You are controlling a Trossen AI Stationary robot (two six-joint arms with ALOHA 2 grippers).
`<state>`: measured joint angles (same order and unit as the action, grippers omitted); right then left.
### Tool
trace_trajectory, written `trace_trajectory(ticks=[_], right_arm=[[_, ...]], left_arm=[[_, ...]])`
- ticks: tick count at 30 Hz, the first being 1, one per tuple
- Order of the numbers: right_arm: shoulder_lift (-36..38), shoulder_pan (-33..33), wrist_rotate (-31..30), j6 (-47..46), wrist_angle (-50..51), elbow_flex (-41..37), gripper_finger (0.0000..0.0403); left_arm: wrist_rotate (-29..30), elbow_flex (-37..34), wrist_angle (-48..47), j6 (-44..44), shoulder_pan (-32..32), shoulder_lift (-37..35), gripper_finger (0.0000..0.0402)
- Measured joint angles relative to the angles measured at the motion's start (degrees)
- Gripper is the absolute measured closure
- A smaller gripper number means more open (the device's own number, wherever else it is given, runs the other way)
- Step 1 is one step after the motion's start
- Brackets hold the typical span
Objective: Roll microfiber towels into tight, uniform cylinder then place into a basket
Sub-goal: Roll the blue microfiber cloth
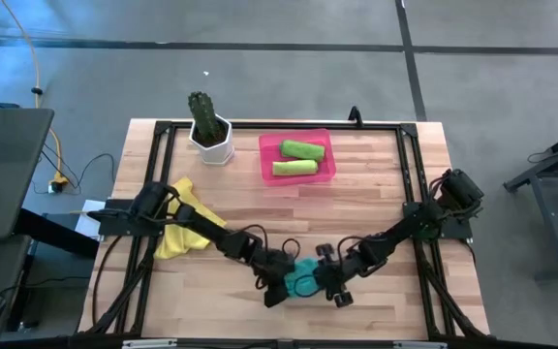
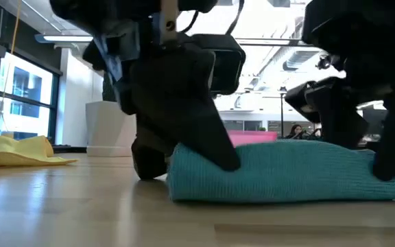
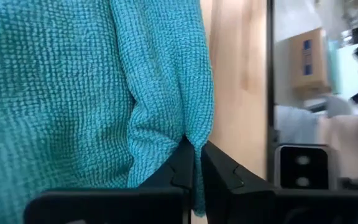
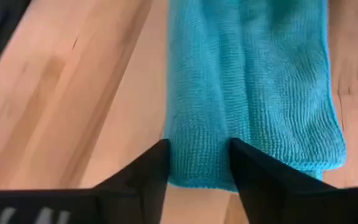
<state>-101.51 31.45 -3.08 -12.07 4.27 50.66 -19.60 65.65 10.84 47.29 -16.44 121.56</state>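
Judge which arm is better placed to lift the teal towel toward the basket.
Left, probably: its claw is shut on the teal towel, while the right claw stands open around the other end.

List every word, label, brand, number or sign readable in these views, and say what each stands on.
None can be read.
Cardboard box in the room behind, left wrist view: bears a dark printed mark, too blurred to read.
Teal towel, pink basket, cactus pot: no lettering visible.
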Motion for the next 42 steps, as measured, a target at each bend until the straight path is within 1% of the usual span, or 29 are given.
trace_trajectory(ticks=[3, 5, 9, 11, 14, 18, 25, 29, 33, 35, 38, 42], right_arm=[[0.0, 0.9, -0.3, 8.5, 4.7, 2.5, 0.0220], [0.0, 1.9, -2.4, 13.2, 9.3, 5.2, 0.0219], [0.0, 4.5, -11.1, 17.4, 15.3, 9.0, 0.0232], [0.0, 5.7, -14.7, 18.2, 15.4, 9.5, 0.0241], [0.0, 7.5, -17.9, 17.5, 14.5, 9.5, 0.0255], [0.0, 9.7, -19.1, 12.2, 14.3, 9.5, 0.0267], [0.0, 12.6, -24.1, 3.5, 12.3, 9.6, 0.0269], [0.0, 12.9, -23.1, 0.1, 12.2, 9.6, 0.0269], [0.0, 12.1, -17.0, 3.3, 9.5, 9.6, 0.0269], [0.0, 11.6, -15.0, 4.7, 7.2, 9.6, 0.0269], [0.0, 10.2, -15.0, 3.5, 3.2, 9.6, 0.0269], [0.0, 10.0, -14.8, 0.6, 2.6, 10.4, 0.0269]], left_arm=[[-4.0, 0.0, 0.8, 2.8, 1.1, 0.0, 0.0397], [-5.9, 0.0, 0.8, 3.7, 1.7, 0.0, 0.0398], [-7.4, 0.0, 0.8, 6.5, 2.7, 0.0, 0.0399], [-8.7, 0.0, 0.7, 7.3, 3.1, 0.0, 0.0399], [-9.4, 0.0, 0.4, 8.9, 3.5, 0.0, 0.0400], [-9.5, 0.0, 0.0, 10.4, 3.7, 0.0, 0.0400], [-9.5, 0.1, -1.4, 10.5, 3.7, -0.1, 0.0400], [-9.3, 0.1, -1.4, 10.6, 3.7, -0.1, 0.0401], [-9.2, 0.1, -1.4, 10.5, 3.7, -0.1, 0.0400], [-9.1, 0.1, -1.4, 10.5, 3.7, -0.1, 0.0399], [-9.0, 0.1, -1.2, 11.0, 3.7, -0.1, 0.0398], [-8.9, 0.0, -0.7, 11.5, 3.7, -0.1, 0.0398]])
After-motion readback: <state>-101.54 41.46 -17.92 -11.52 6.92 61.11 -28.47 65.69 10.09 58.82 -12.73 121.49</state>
